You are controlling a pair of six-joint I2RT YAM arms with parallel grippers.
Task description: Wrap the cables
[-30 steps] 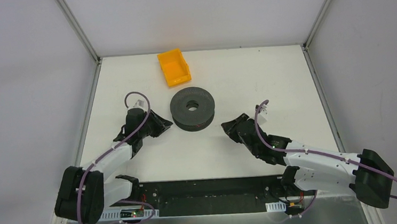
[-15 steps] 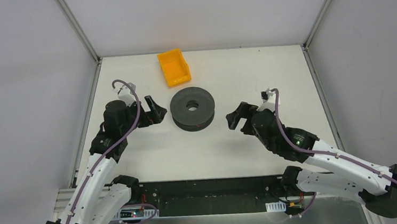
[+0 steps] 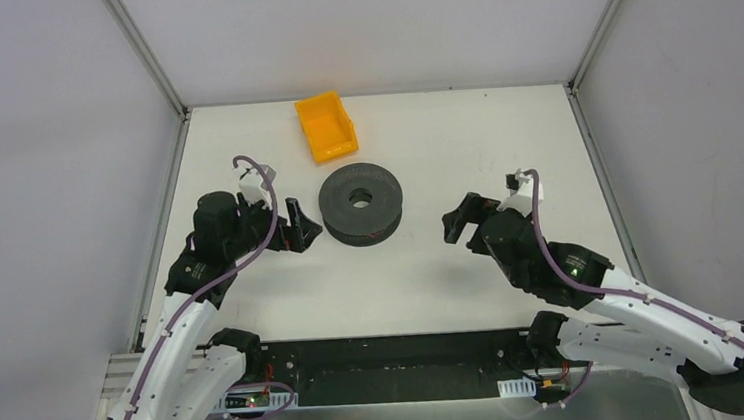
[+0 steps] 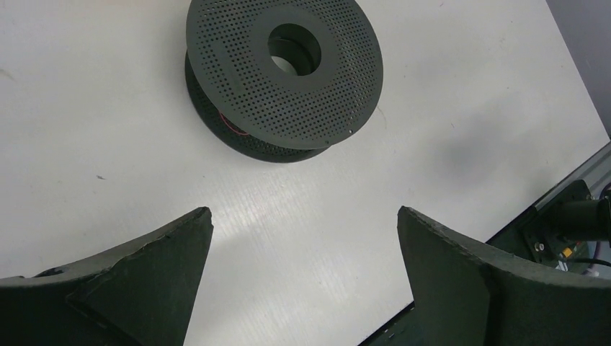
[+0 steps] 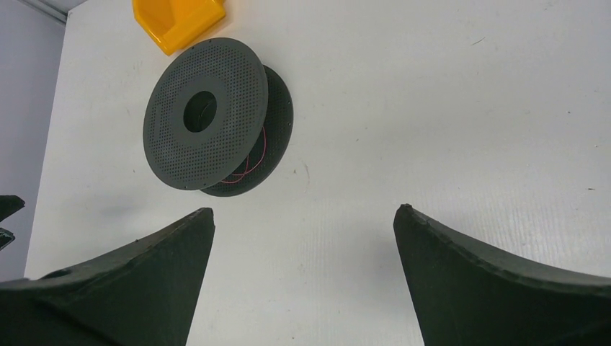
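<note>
The left gripper point(image 3: 299, 224) and right gripper point(image 3: 459, 221) hang wide and empty either side of the spool point(image 3: 361, 203), whose flanges enclose the cables point(image 5: 248, 162), but wrapping looks still to be done and next likely calls for delicately tucking any loose loop.

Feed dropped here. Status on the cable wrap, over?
Left end effector open, empty. Right end effector open, empty. Cable sits between spool flanges. Nothing blocking the spool.

Spool point(image 3: 361, 203) at ctr, bin point(image 3: 326, 125) behind it (cables point(image 5: 250, 164) btwn flanges)
</note>
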